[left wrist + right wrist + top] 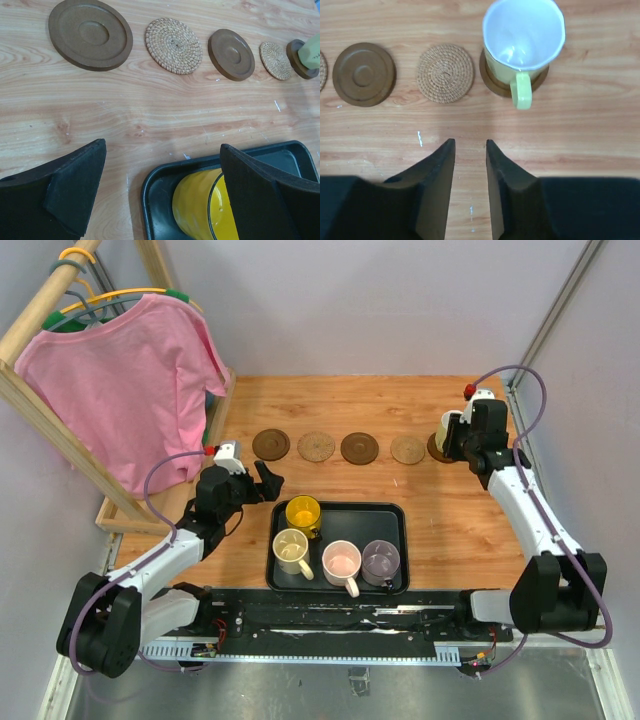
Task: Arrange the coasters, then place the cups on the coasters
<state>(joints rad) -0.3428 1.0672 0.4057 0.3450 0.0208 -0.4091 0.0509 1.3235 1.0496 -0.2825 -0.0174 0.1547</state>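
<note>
Five round brown coasters lie in a row across the table's far half: a dark one (271, 444), a woven one (316, 446), a dark one (359, 448), a woven one (408, 449), and a dark one (492, 80) at the right end. The pale yellow-green cup (524, 35) stands on that last coaster, handle toward my right gripper (470, 143). That gripper is drawn back from the cup, open with a narrow gap holding nothing. My left gripper (162, 150) is wide open over the tray's far left corner, beside the yellow cup (200, 205).
The black tray (340, 508) at the near middle holds the yellow (303, 512), cream (291, 550), pink (342, 562) and purple-grey (381, 560) cups. A wooden rack with a pink shirt (130, 380) stands along the left edge. A wall runs close along the right side.
</note>
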